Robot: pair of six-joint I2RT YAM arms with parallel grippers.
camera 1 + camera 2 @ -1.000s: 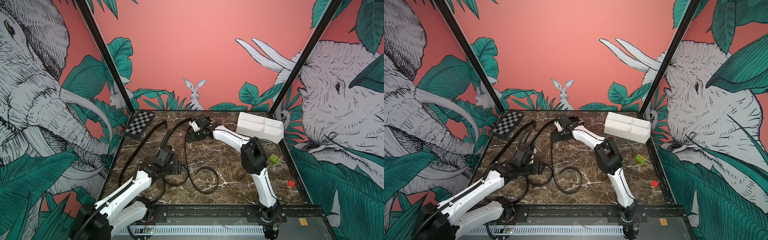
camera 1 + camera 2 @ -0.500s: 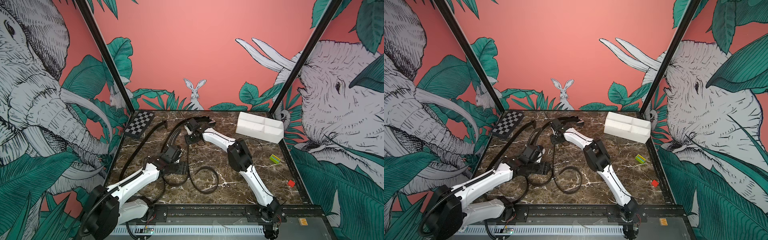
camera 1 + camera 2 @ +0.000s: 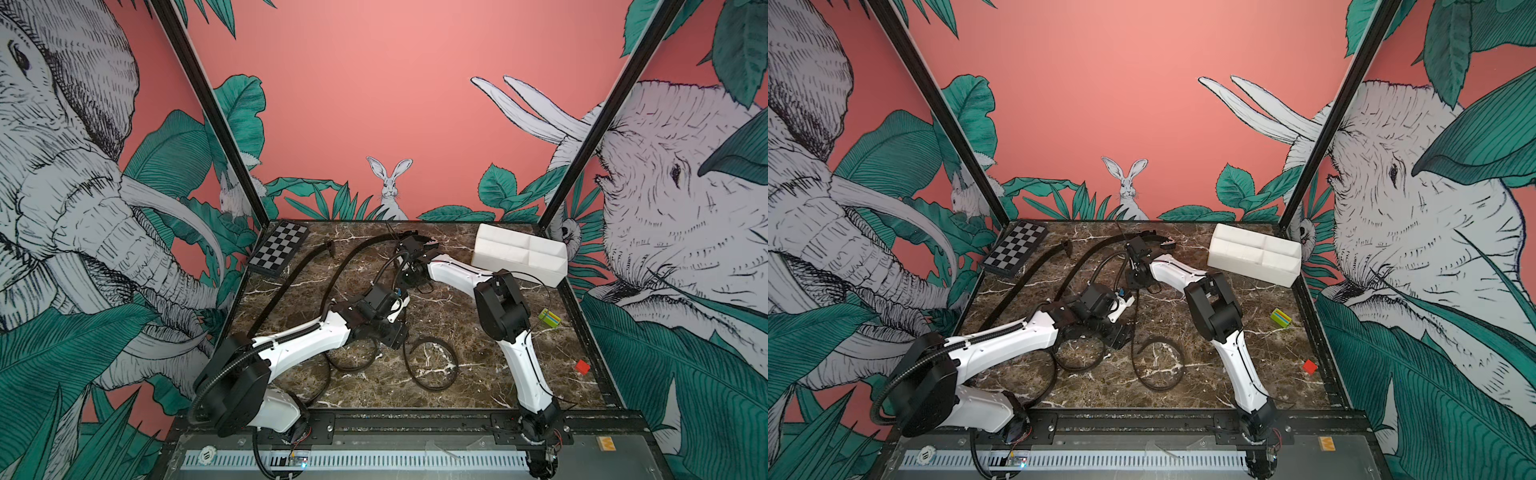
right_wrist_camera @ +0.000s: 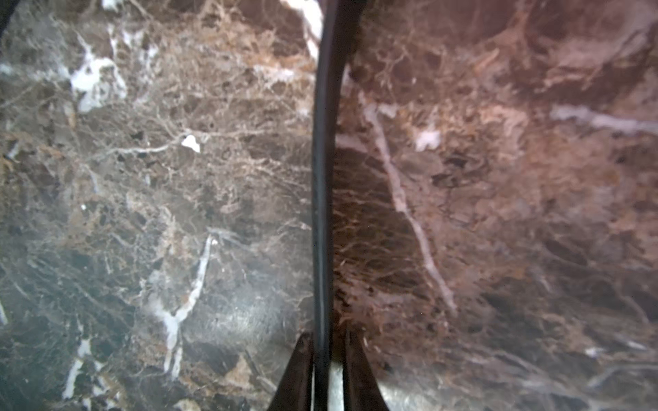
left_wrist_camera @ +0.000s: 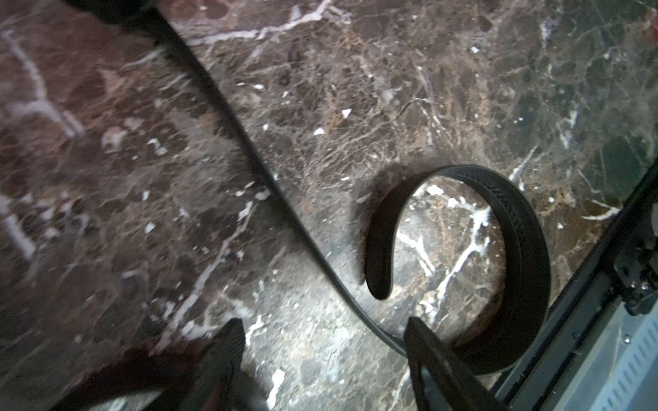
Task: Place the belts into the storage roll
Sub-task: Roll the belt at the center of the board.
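**A:** We have the right jaws pinched on a belt (image 4: pixel 322 178), gripping it by its thin edge near the far side of the tabletop (image 3: pixel 478 374). The left jaws stand wide apart and hold nothing. That same belt runs between their fingertips (image 5: pixel 228 341), close against one of them.

**B:** And the white box (image 3: pixel 515 270) sits in the far right corner, with every compartment bare as far as we can see. What worries us?

**A:** The grip, first. A pinch on the edge of a smooth strap could slip once we lift.

**B:** Then the curled tail (image 5: pixel 516 231) near the front. If we drag it, it may hook the loops lying under the left arm (image 3: pixel 299 345), or pull on the other two belts (image 3: pixel 286 290) along the left side.

**A:** And the strap looks far longer than a compartment. Unless we coil it, we judge it will spring back over the low walls or shove the box along.
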